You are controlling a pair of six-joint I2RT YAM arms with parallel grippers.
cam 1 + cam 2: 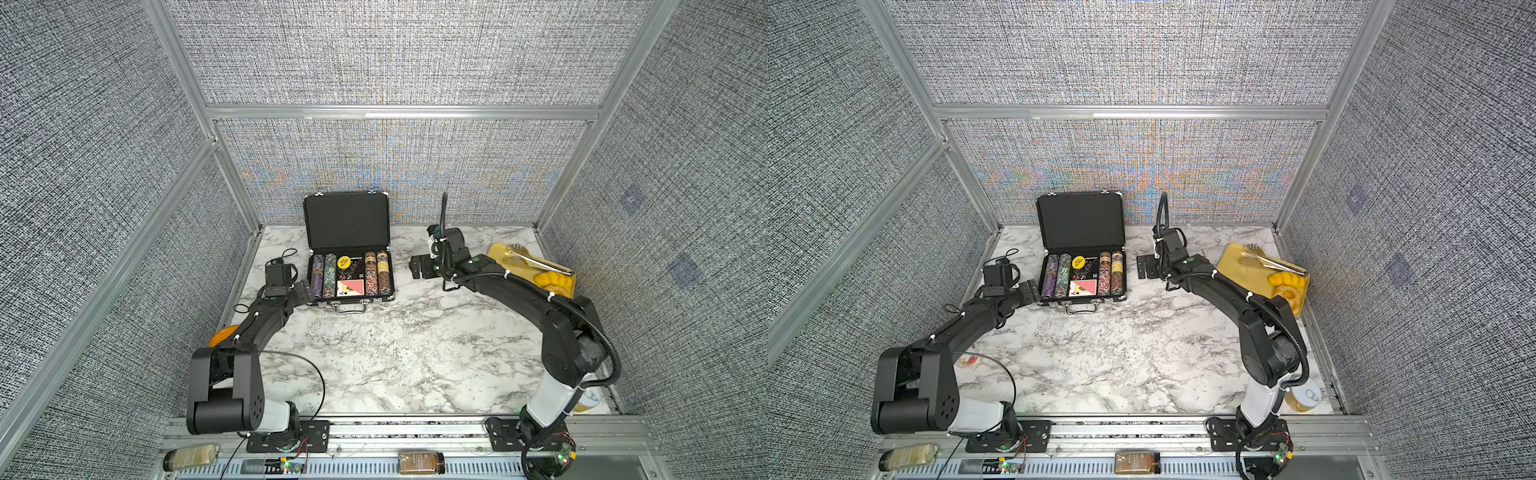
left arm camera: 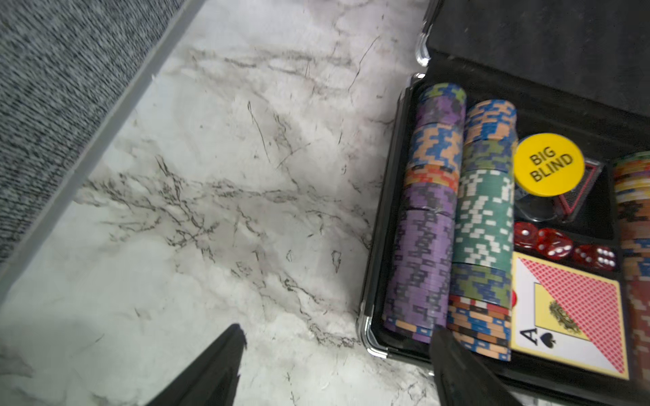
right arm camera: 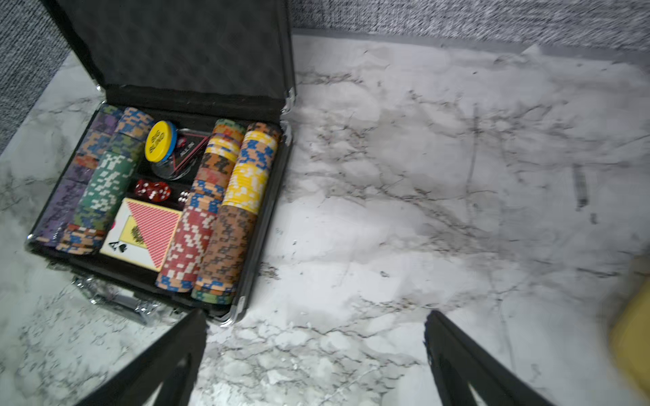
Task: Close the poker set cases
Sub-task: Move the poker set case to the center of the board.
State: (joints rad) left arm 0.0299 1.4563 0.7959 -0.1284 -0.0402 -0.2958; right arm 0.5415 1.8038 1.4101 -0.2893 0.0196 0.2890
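The poker set case (image 1: pixel 347 220) stands open at the back middle of the marble table, in both top views (image 1: pixel 1080 220). Its foam-lined lid is upright, and rows of coloured chips, dice and cards fill the base. My left gripper (image 1: pixel 304 291) sits at the case's front left corner. In the left wrist view it (image 2: pixel 337 330) is open, one finger over the corner chips and one over bare marble, with the case rim (image 2: pixel 383 211) between them. My right gripper (image 1: pixel 419 268) hovers open just right of the case. In the right wrist view it (image 3: pixel 315 316) has only marble between its fingers, with the case (image 3: pixel 183 45) beside it.
A yellow tray (image 1: pixel 498 253) with metal tongs and yellow pieces lies at the back right, behind my right arm. An orange object (image 1: pixel 220 336) sits under my left arm. Two jars (image 1: pixel 191 457) (image 1: pixel 421 462) lie on the front rail. A can (image 1: pixel 1306 397) stands near the right base.
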